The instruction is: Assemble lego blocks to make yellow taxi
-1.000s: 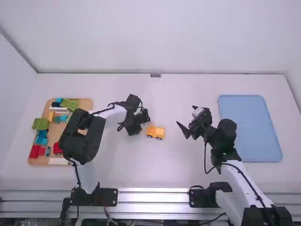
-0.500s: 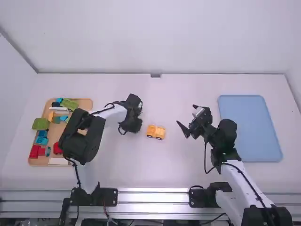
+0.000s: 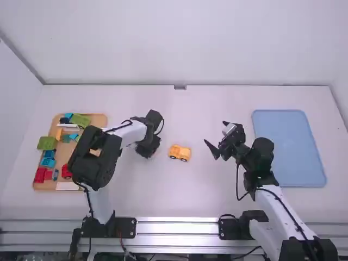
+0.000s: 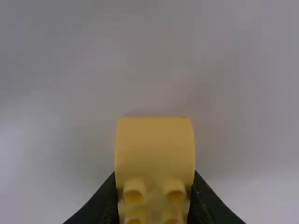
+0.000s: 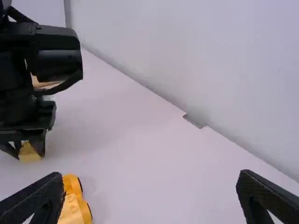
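While the left claw (image 4: pixel 155 186) is working: its two fingers are pinching a yellow plastic block with one smooth curved end and hollow round studs (image 4: pixel 155 149), gripping it by opposite sides.
Studded block: it is sitting low in the claw, with the studs lying close to the fingertips, so the step is probably calling for a level, square turn before joining.
Orange-yellow toy car base with dark wheels (image 3: pixel 179 153): it is standing just beside the left claw, on the side toward the right arm, and is likely wanting this block on top.
Good handling: the claw is needing a small lift, a slow lining-up over the base, then a straight, gentle press; a slanting push is risking a roll on those wheels.
Black, two-fingered right claw (image 3: pixel 215 133): it is waiting beyond the base with fingers spread wide, and is offering a way to steady it.
Room: bare white tabletop (image 3: pixel 190 201) is stretching from the left claw toward the arm bases.
Edges: the tan wooden tray of coloured blocks (image 3: pixel 99 118) is bordering the left claw's outer side; the flat blue tray (image 3: pixel 291 147) is lying past the right claw; the white back wall (image 3: pixel 179 60) is rising farthest off.
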`<move>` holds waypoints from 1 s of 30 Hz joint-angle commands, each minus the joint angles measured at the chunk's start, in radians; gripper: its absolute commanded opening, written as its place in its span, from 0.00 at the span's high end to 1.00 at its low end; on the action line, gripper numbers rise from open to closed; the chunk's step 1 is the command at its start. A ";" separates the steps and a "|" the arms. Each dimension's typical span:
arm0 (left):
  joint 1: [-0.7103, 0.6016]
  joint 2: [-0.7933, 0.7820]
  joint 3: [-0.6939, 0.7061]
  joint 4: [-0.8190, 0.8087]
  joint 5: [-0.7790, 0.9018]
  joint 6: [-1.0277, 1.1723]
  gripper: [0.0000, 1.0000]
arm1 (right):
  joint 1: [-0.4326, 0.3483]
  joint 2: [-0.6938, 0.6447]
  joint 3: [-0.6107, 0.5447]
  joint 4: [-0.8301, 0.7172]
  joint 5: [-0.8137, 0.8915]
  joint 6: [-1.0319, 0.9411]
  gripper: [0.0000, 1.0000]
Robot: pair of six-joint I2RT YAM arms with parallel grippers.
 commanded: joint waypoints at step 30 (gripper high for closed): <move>-0.004 0.007 0.075 -0.062 0.137 -0.430 0.01 | 0.000 -0.011 -0.005 -0.022 -0.006 0.003 0.02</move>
